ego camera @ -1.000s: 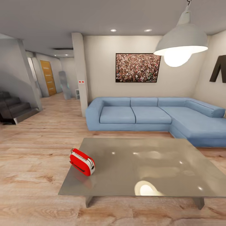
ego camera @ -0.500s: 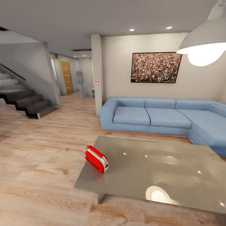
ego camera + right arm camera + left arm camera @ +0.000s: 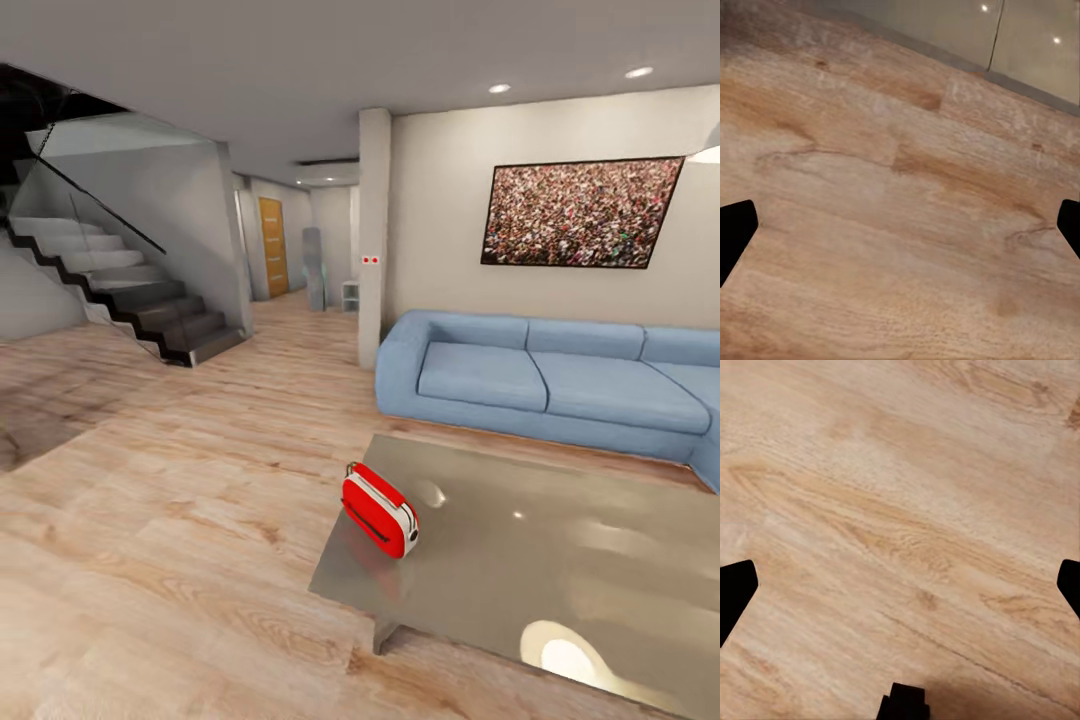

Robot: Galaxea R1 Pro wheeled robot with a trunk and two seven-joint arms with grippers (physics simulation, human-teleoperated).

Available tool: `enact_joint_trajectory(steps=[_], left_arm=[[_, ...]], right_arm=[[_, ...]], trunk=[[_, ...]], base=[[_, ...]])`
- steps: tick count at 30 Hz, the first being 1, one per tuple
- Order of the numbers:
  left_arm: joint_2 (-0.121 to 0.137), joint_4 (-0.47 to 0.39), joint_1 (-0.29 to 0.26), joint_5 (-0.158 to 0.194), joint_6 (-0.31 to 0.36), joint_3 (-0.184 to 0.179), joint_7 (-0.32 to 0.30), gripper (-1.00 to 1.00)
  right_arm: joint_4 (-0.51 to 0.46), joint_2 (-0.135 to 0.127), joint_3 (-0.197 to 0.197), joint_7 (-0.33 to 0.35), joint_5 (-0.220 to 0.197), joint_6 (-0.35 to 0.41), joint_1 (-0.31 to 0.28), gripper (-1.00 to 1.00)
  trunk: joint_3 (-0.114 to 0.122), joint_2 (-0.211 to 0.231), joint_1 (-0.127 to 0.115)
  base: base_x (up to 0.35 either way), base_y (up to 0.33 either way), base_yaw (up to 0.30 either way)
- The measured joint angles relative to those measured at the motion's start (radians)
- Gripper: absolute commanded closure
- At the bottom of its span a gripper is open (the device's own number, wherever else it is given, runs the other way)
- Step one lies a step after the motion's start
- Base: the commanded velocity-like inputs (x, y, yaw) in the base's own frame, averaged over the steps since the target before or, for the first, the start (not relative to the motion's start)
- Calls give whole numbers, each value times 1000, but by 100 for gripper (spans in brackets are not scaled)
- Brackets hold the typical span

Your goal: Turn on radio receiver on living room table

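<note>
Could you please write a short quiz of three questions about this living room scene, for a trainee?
1. True or false: the radio receiver lies on the floor beside the table.
2. Multiple choice: in the head view, what stands behind the table? A) a green armchair B) a blue sofa C) a bookshelf
3. Fill in: the left wrist camera looks down at the wooden ____.

Key:
1. False. It stands on the table, near the corner at that view's left.
2. B.
3. Floor. The left gripper hangs over it with jaws wide apart, holding nothing; the right gripper is likewise open.
</note>
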Motion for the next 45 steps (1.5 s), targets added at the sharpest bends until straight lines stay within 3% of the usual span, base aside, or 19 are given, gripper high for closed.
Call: enact_joint_trajectory(steps=[37, 45], left_arm=[[7, 0, 0, 1, 0, 0, 0, -100], [7, 0, 0, 0, 0, 0, 0, -100]], right_arm=[[0, 0, 0, 0, 0, 0, 0, -100], [0, 0, 1, 0, 1, 0, 0, -100]], trunk=[[0, 0, 0], [0, 0, 0]], base=[[271, 211, 280], [272, 225, 84]])
